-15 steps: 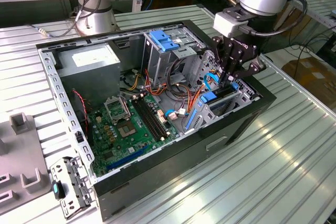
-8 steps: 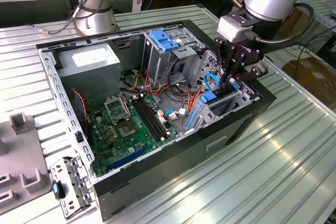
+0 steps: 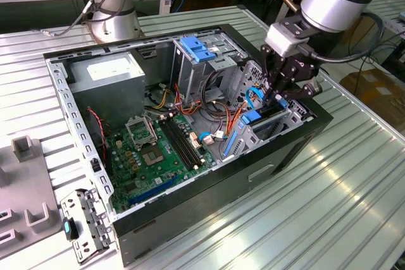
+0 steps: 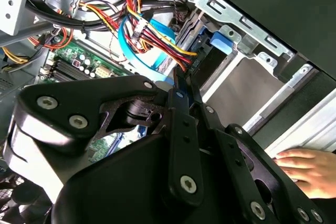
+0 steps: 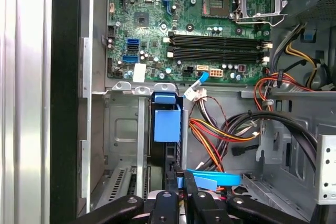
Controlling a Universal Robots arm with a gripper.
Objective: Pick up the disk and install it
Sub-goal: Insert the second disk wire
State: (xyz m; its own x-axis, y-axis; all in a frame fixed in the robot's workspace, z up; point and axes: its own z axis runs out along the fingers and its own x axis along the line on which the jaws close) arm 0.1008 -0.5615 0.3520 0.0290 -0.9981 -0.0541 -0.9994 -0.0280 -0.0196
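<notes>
Claw (image 3: 276, 95) fingers are seen pinched narrowly on the blue-railed, black-bodied hard disk (image 5: 167, 124) — it stands edgewise, partly seated in the grey metal drive bay (image 5: 123, 129). Jamming is judged possible if the bundled red-and-yellow cables (image 5: 215, 132) beside it are snagged, or the rails enter tilted.

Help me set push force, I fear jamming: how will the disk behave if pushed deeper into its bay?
The disk looks like a stiff slab, so it probably won't flex. Standing on edge between the metal bay walls, it should slide rather than tip. The loose wires beside it look floppy and might snag.
</notes>
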